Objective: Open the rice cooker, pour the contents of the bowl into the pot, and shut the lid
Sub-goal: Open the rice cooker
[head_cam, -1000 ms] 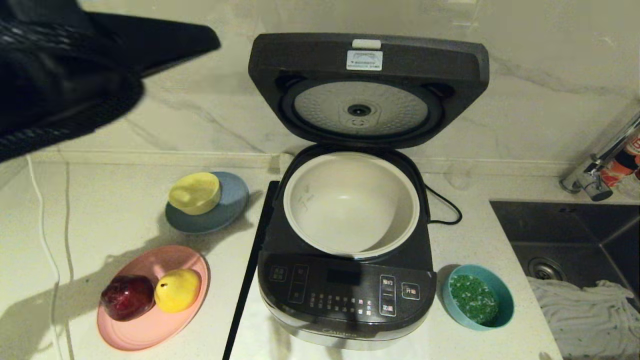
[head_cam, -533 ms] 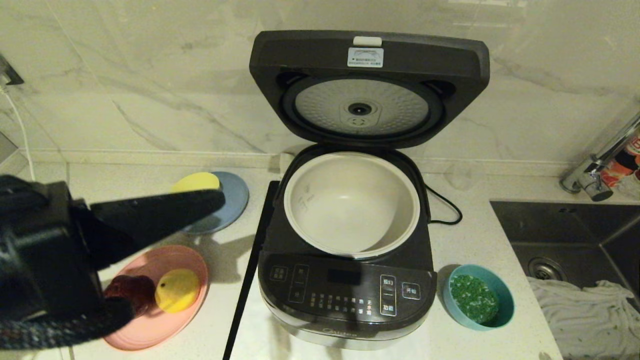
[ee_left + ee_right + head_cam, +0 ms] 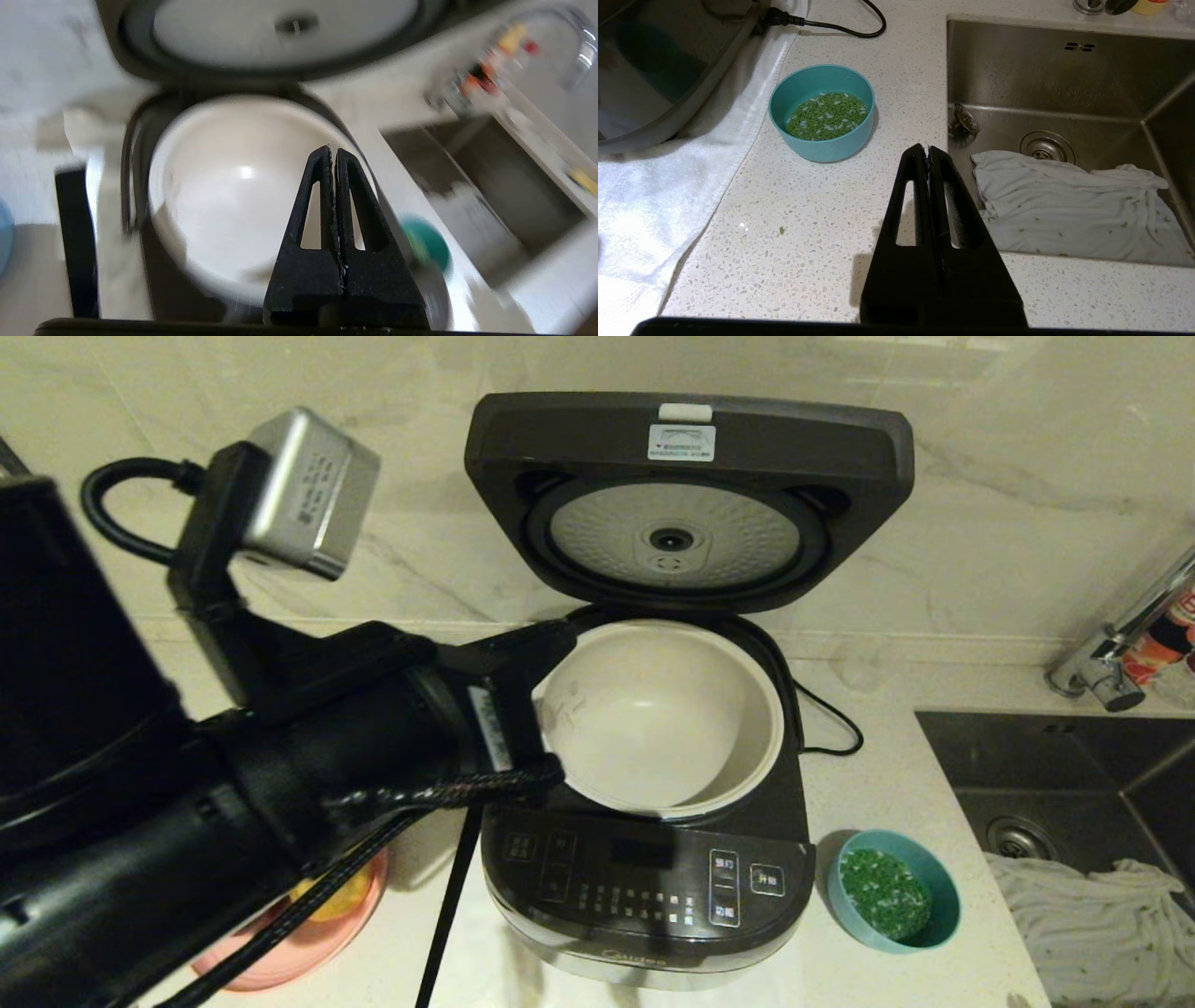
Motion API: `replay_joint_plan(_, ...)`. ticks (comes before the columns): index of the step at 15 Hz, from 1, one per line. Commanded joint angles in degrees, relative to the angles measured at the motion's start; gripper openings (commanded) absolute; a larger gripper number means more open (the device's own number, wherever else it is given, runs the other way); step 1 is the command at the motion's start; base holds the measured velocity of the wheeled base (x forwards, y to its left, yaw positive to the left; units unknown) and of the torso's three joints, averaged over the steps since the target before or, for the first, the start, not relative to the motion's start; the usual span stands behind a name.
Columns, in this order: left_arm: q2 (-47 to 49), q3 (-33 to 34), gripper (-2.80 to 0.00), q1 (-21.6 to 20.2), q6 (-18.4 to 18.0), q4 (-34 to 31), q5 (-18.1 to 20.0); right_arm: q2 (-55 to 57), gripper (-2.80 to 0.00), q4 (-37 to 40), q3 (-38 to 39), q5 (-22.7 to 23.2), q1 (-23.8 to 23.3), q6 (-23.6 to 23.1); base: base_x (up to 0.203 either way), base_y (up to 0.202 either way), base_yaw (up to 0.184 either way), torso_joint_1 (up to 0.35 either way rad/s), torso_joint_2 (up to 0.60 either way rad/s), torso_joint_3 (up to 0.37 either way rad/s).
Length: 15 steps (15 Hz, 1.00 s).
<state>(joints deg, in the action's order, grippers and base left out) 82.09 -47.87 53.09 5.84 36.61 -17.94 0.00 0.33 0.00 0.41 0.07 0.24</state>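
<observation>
Pink plate (image 3: 308, 943), sink (image 3: 1064, 79) (white cloth (image 3: 1073, 210) inside)

The left arm (image 3: 187, 821) is matte black and cylindrical, carries a silver box-shaped camera (image 3: 308, 490) on a black bracket, braided black cables, and tapered black fingers (image 3: 317, 196) with triangular cut-outs.

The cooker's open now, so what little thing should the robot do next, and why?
Probably open the shut right gripper and ease it toward the teal bowl. The lid stands up, the pot is empty, and the green bits sit unpoured in that bowl on the cooker's right, nearer this arm. The left gripper, shut and empty, hovers by the pot's rim, farther away.
</observation>
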Motion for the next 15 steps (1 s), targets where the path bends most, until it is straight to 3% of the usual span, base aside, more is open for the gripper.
replay_joint_plan(1,8.65,-5.57,-2.8,0.0,-0.7,3.61,-1.71,0.0,-2.8,0.02,0.0,0.03,0.01,0.02,0.0,0.0,0.0,0.0,0.0,0.0)
replay_joint_plan(4,12.79,-11.34,-2.8,-0.08,-2.38,4.75,-5.44,0.0,-2.8,0.02,0.09,0.03,0.01,0.02,0.0,0.0,0.0,0.0,0.0,0.0)
replay_joint_plan(8,16.11,-18.93,-2.8,-0.18,-4.38,5.21,-7.57,0.0,-2.8,0.02,0.09,0.03,0.01,0.02,0.0,0.0,0.0,0.0,0.0,0.0)
replay_joint_plan(15,24.54,-30.81,-2.8,-3.02,-6.82,4.84,-7.48,0.0,-2.8,0.02,0.07,0.03,0.01,0.02,0.0,0.0,0.0,0.0,0.0,0.0)
